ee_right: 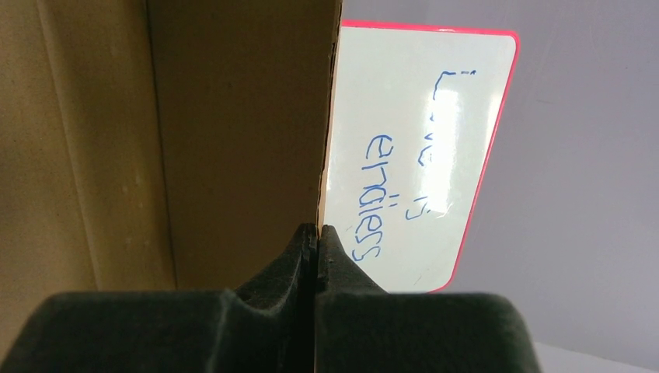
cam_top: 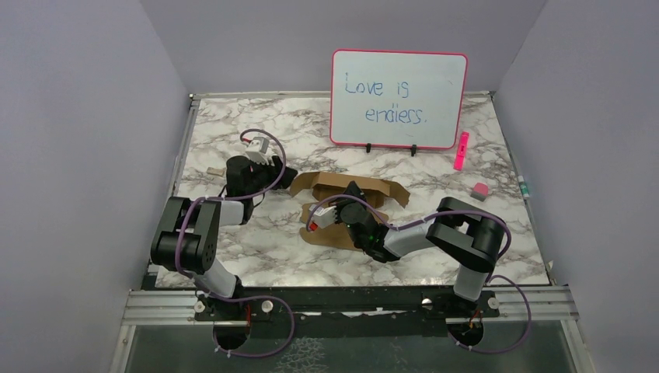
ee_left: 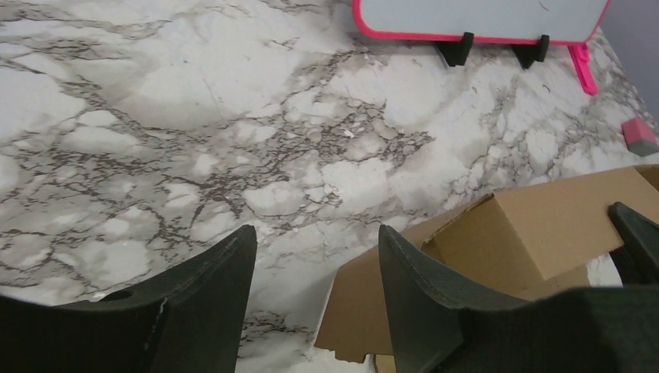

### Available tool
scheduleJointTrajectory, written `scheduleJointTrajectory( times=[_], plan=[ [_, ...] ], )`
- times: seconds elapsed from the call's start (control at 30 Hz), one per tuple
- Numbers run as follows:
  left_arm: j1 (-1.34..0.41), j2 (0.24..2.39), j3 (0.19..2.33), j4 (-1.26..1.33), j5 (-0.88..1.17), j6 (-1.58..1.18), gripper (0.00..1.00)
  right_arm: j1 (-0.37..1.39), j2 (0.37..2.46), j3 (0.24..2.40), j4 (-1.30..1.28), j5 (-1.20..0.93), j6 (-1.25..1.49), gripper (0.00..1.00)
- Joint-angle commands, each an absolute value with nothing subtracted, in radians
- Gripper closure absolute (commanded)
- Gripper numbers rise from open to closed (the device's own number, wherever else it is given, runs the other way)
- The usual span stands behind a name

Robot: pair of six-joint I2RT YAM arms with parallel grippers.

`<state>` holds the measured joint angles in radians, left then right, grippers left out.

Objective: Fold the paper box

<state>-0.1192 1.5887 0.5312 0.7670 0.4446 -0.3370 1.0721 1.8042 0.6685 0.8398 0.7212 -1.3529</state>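
Paper box (cam_top: 326, 185) is sitting part-folded; your right gripper (ee_right: 319, 229) is pinching one panel edge shut-tight, and your left gripper (ee_left: 317, 233) is hovering open-jawed just beside it.

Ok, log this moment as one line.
task: fold paper box | right hand: shut on a panel edge | left hand: open, empty, beside it over table | state: partly folded

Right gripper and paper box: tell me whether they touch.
Touching. Right wrist view: the right gripper is pinched shut on an edge of the paper box.
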Motion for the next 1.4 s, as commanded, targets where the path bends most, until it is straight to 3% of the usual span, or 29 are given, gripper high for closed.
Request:
scheduleJointTrajectory(
  times=[0.0, 0.73, 1.37],
  plan=[
    [-0.140, 1.599, 0.537, 0.789, 0.599, -0.295, 0.40, 1.072, 1.802, 0.667, 0.862, 0.710, -1.365, 0.98],
    [-0.269, 1.551, 0.443, 0.789, 0.589, -0.277, 0.43, 1.068, 1.785, 0.648, 0.905, 0.695, -1.396, 0.98],
    [-0.387, 1.573, 0.433, 0.847, 0.336, -0.227, 0.44, 1.071, 1.753, 0.653, 0.769, 0.686, -1.271, 0.98]
  ],
)
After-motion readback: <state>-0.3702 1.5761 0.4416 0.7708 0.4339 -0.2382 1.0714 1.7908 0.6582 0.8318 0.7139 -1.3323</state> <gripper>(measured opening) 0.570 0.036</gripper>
